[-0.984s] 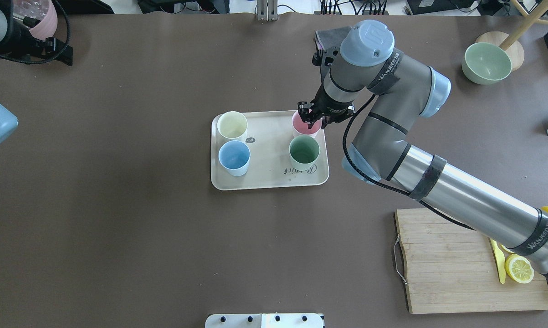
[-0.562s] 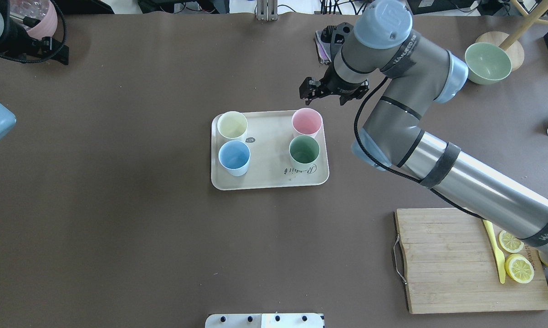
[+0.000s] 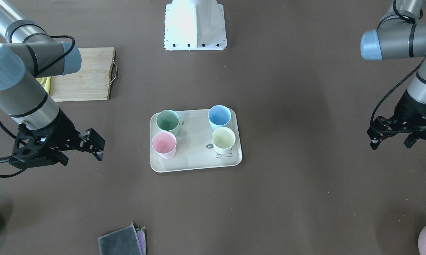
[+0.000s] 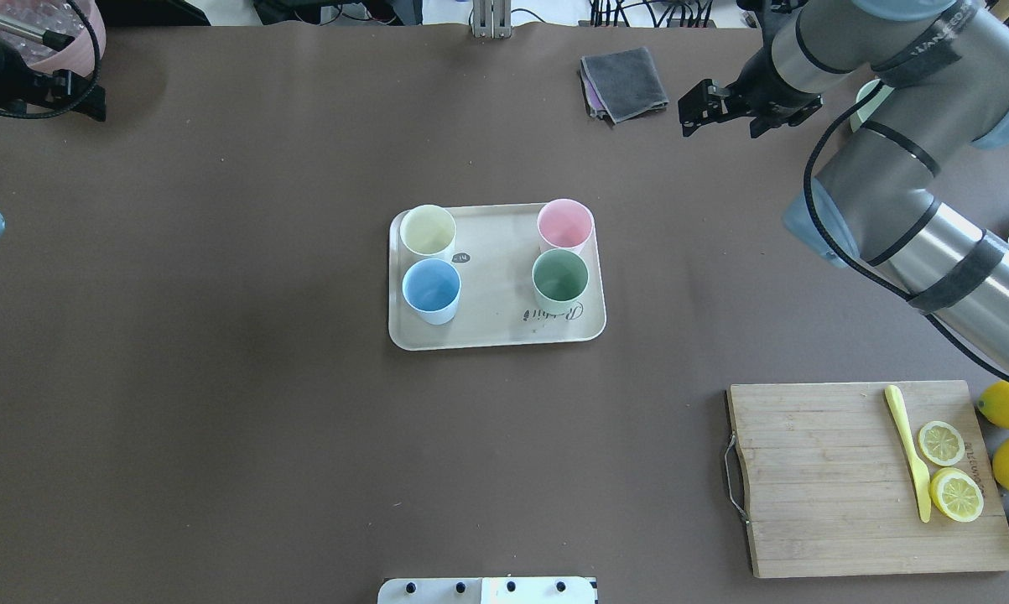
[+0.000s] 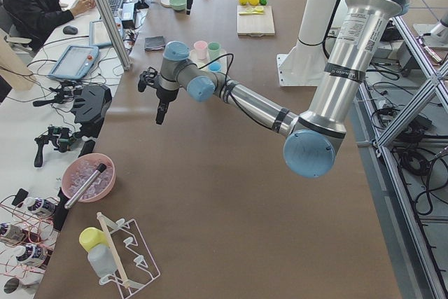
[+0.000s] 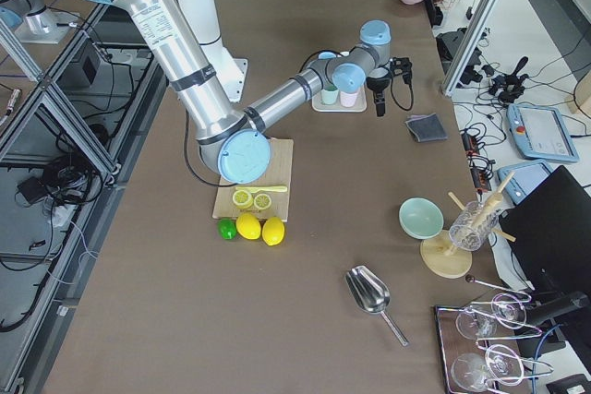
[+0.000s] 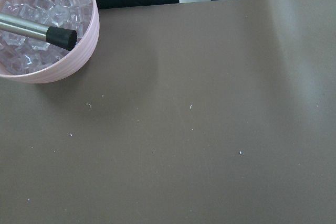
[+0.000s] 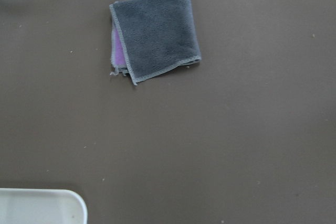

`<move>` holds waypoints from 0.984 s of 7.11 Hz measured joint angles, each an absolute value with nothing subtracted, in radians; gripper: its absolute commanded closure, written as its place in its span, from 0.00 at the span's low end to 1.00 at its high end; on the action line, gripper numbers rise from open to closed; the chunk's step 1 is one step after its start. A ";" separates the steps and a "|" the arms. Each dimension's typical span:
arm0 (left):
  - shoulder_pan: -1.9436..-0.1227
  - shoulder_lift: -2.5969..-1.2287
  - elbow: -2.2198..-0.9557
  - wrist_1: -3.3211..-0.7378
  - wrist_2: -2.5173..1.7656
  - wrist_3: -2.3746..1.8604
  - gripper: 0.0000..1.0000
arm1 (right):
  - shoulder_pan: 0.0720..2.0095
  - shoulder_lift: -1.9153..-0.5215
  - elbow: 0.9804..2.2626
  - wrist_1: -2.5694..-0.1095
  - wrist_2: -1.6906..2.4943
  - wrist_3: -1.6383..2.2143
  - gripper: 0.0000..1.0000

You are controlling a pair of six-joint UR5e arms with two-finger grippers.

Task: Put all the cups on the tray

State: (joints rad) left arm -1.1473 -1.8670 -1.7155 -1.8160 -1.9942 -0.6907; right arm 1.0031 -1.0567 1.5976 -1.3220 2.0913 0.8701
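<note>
Cups: all four stand upright on the tray [image 4: 496, 273], mouths up and wide ends on top, so each long axis is vertical.
Left gripper [image 3: 391, 141]: well off the tray's left end, hanging above bare table. Its fingers are spread with nothing between them.
Cream-yellow cup [image 4: 428, 230]: in the tray's left corner on the side away from the robot, next to the small rabbit drawing.
Blue cup [image 4: 431, 288]: in the tray's left corner on the robot's side, just beside the cream-yellow one.
Tray: flat on the table, its long axis running left to right across it. The script sits near its right corner on the robot's side.
Pink cup [image 4: 564, 225]: in the tray's right corner away from the robot.
Green cup [image 4: 560, 278]: on the robot's side of the pink one. Their rims are very close, but I can't tell whether they touch.
Grey cloth [image 4: 626, 80]: folded on the table well beyond the tray's far right corner, with a purple layer peeking out beneath.
Right gripper [image 4: 726, 117]: further right than the cloth, well clear of the tray, fingers held apart and empty.
Cutting board [image 4: 823, 478]: well right of the tray, nearer the robot.
</note>
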 measured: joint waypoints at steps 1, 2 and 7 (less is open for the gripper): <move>-1.173 -1.845 -1.727 -1.811 -2.027 -0.647 0.02 | 1.064 -1.095 1.602 -1.339 2.118 0.807 0.00; -1.224 -1.811 -1.732 -1.808 -2.098 -0.580 0.02 | 1.138 -1.129 1.605 -1.394 2.169 0.691 0.00; -1.511 -1.548 -1.729 -1.793 -2.277 -0.136 0.02 | 1.400 -1.465 1.669 -1.518 2.328 0.265 0.00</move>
